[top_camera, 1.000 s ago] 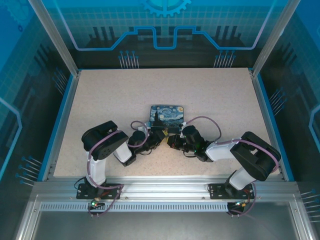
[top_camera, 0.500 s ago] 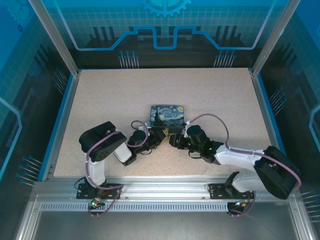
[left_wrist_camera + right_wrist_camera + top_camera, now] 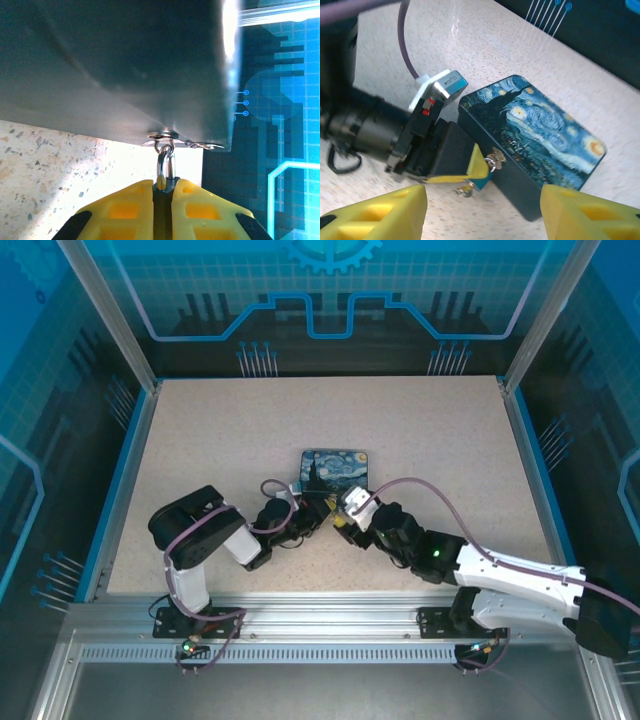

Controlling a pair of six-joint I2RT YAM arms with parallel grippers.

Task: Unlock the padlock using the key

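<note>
On your left, the yellow-fingered left gripper has not shifted in the last second. Its fingers are pressed together on the bluish body of the tiny silvery-shackled padlock, which hangs from the hasp ring on the front wall of the rectangular starry-night painted tin. The change is on the right: the right arm has risen, and the right gripper is now well above the table, fingers spread wide around nothing. So the lock is steadied, but you carry no key. A silvery bit under the padlock may be it, though it is too small to tell. The keyhole is hidden.
</note>
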